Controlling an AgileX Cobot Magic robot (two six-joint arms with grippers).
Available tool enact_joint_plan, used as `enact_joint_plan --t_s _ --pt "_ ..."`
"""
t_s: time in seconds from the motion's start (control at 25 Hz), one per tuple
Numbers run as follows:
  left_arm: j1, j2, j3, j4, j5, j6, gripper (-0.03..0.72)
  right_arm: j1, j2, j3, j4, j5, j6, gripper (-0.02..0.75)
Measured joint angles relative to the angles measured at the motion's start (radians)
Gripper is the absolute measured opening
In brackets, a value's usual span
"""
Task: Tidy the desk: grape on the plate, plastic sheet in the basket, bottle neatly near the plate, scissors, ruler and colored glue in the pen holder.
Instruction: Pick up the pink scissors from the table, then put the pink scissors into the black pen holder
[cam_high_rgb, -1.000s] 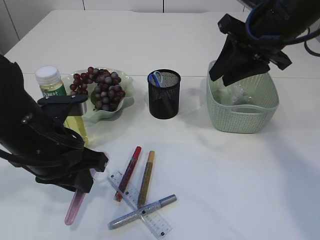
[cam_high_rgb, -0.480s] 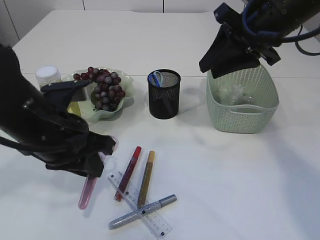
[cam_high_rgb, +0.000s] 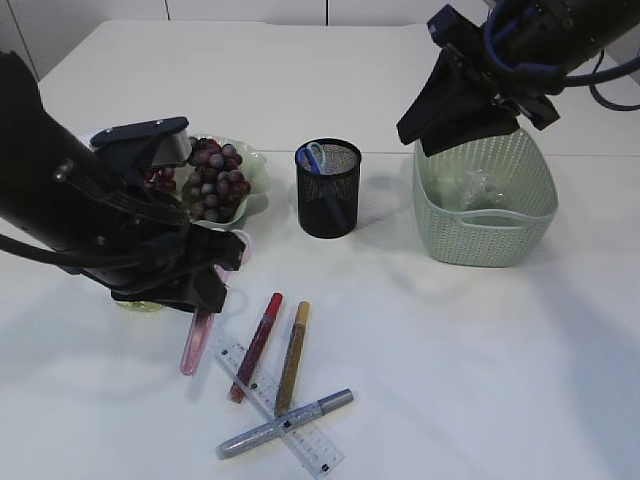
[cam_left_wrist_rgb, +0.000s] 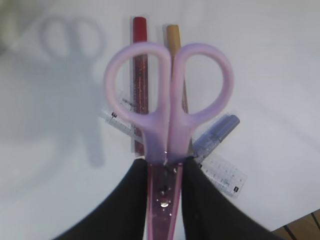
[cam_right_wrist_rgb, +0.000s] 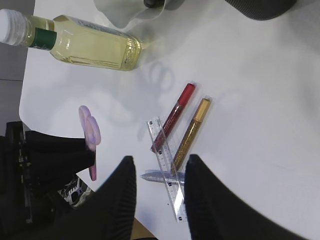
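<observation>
Jaws of the left gripper (cam_left_wrist_rgb: 165, 172) are clamping the pink scissors (cam_left_wrist_rgb: 167, 107); the arm is lifting them higher above the table.

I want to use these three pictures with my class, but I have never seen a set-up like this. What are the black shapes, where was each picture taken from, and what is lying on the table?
The black shapes are two robot arms working at a white table. The wide picture comes from a camera in front of the table, looking down at a slant. The other two come from cameras on the arms' wrists.

The left end effector is clamped on pink scissors, held above the table. The right end effector is open and empty, above a green basket.

On the table lie a clear ruler and three glue pens: red, gold and silver. Behind them stand a black mesh pen holder and a plate of grapes. A bottle stands by the plate.
</observation>
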Motion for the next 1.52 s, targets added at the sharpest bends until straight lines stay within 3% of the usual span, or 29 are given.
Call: enact_joint_plan --t_s 0.68,0.96,1.32,1.52 --pt "0.000 0.000 0.000 -0.007 -0.189 0.028 0.151 0.000 0.000 0.000 -0.018 0.000 -0.024 0.274" --pt "0.000 0.000 0.000 0.005 -0.306 0.066 0.151 0.000 0.000 0.000 -0.168 0.000 -0.018 0.275" --pt "0.000 0.000 0.000 0.093 -0.392 0.068 0.151 0.000 0.000 0.000 -0.582 0.000 0.183 0.275" --pt "0.000 0.000 0.000 0.107 -0.469 0.069 0.151 0.000 0.000 0.000 -0.665 0.000 0.237 0.275"
